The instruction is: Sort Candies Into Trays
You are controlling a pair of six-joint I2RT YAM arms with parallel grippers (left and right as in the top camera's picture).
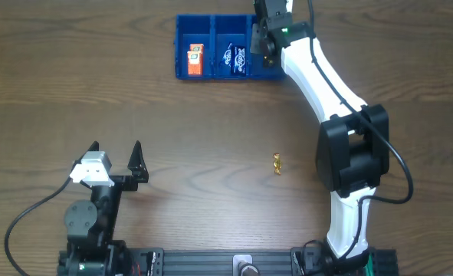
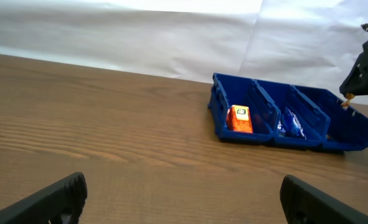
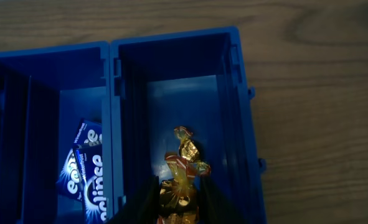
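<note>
One gold candy (image 3: 182,165), pinched in the right gripper (image 3: 177,196), hangs over the tray (image 3: 249,93) end bin, seemingly off its walls; left gripper (image 1: 116,147) gapes empty.

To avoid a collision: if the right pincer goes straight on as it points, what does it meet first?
Probably the gold candy lying on the floor of the blue tray's end compartment, the held gold candy touching first; depth unclear.

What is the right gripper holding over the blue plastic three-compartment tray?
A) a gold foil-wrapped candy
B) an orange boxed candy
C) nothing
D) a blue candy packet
A: in the right wrist view, the right gripper is shut on a gold foil-wrapped candy, which hangs over the end compartment of the blue plastic three-compartment tray.
</note>
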